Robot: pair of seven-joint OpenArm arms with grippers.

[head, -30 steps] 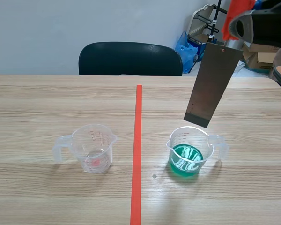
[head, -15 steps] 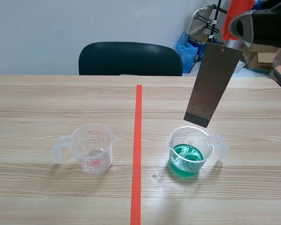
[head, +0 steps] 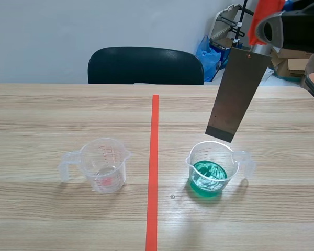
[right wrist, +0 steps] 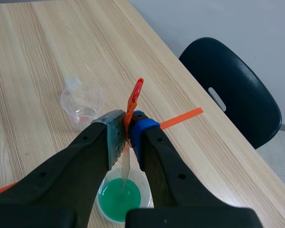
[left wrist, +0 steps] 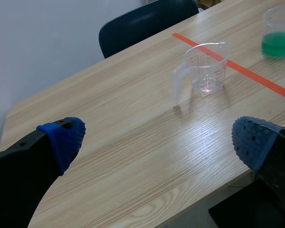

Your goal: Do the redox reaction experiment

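Note:
A grey metal plate (head: 235, 94) with an orange-red top piece hangs tilted above a clear beaker of green liquid (head: 212, 170), right of the tape line; its lower edge is just over the beaker's rim. My right gripper (head: 264, 29) is shut on the plate's top. In the right wrist view the gripper (right wrist: 127, 130) pinches the orange-red piece (right wrist: 134, 97), and the plate's thin edge (right wrist: 126, 161) points down at the green beaker (right wrist: 119, 199). An empty clear beaker (head: 102, 164) stands left of the line. My left gripper (left wrist: 159, 137) is open, well back from that empty beaker (left wrist: 206, 71).
An orange-red tape line (head: 153, 167) runs down the table's middle. A dark chair (head: 145, 65) stands behind the far edge, with bags and boxes (head: 212, 49) at the back right. The table's near corner edge (left wrist: 199, 202) lies under the left gripper.

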